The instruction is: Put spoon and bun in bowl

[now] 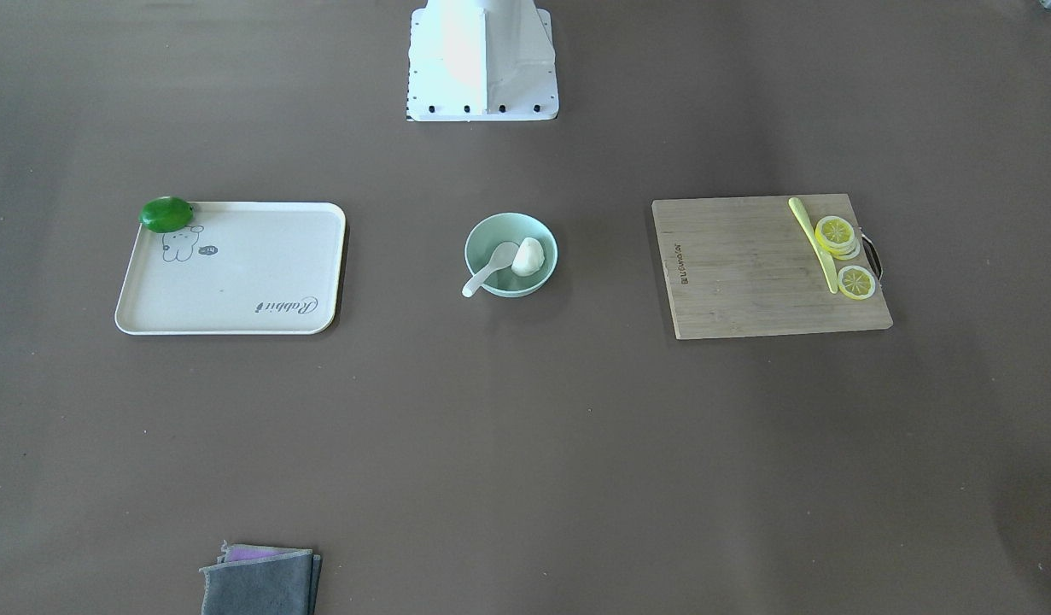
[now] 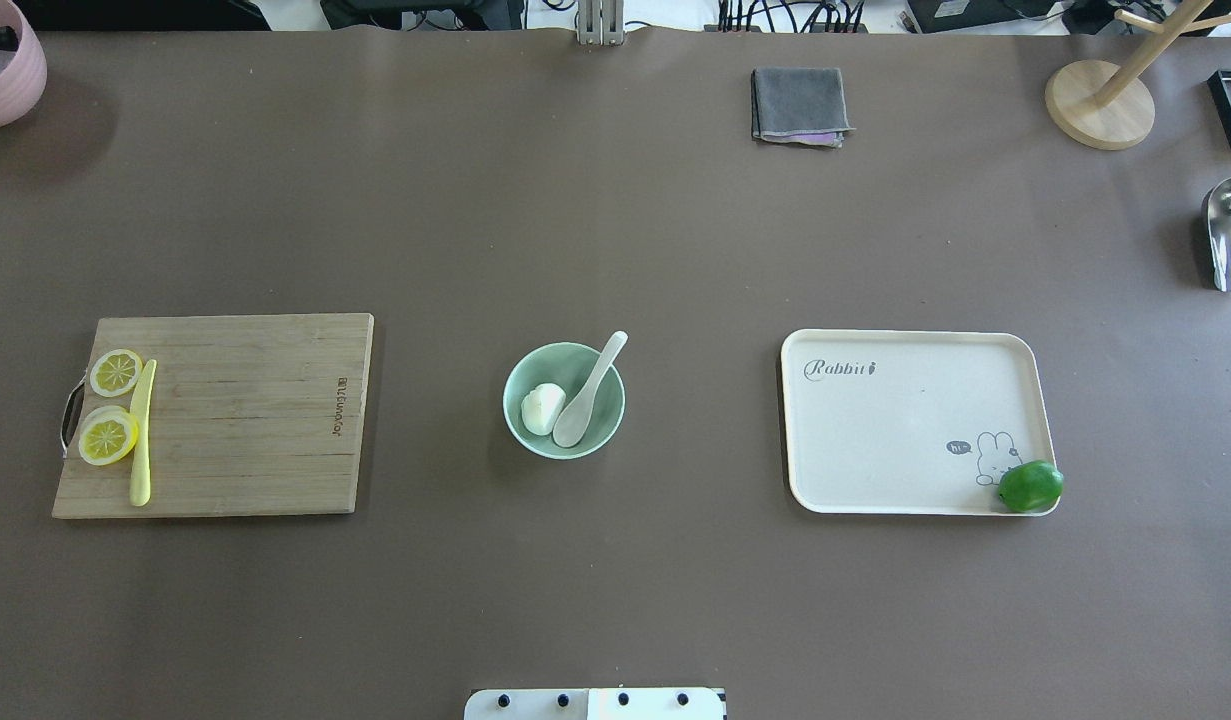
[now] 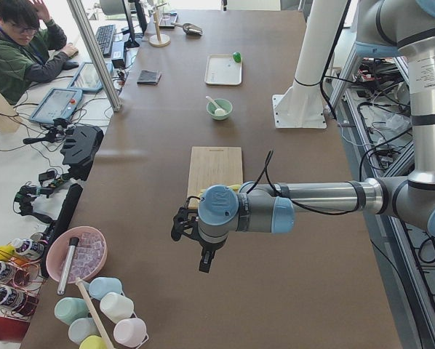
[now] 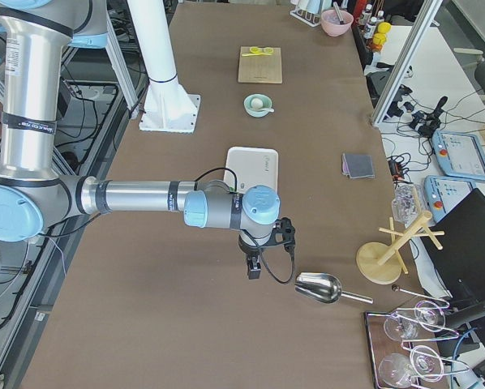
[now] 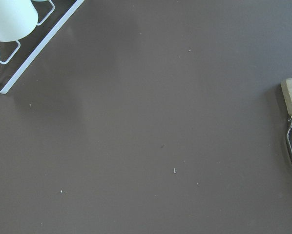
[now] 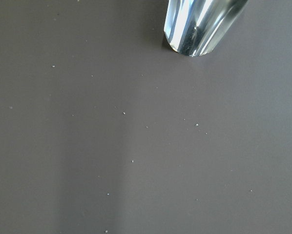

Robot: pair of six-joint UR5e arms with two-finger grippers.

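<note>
— The pincers?
— The left pincer (image 3: 203,256) and right pincer (image 4: 255,267) hang over the worktop (image 2: 615,230). I cannot tell their opening, but both hold nothing.
— And the task's things?
— Seen from overhead, the bowl (image 2: 564,400) holds the bun (image 2: 543,408) at nine o'clock, and the spoon (image 2: 585,395) handle points to one o'clock.

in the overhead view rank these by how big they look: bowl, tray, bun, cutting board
Largest to smallest:
1. cutting board
2. tray, only a little smaller than the board, so these two are close
3. bowl, clearly smaller than either
4. bun, smallest; it sits inside the bowl
</note>
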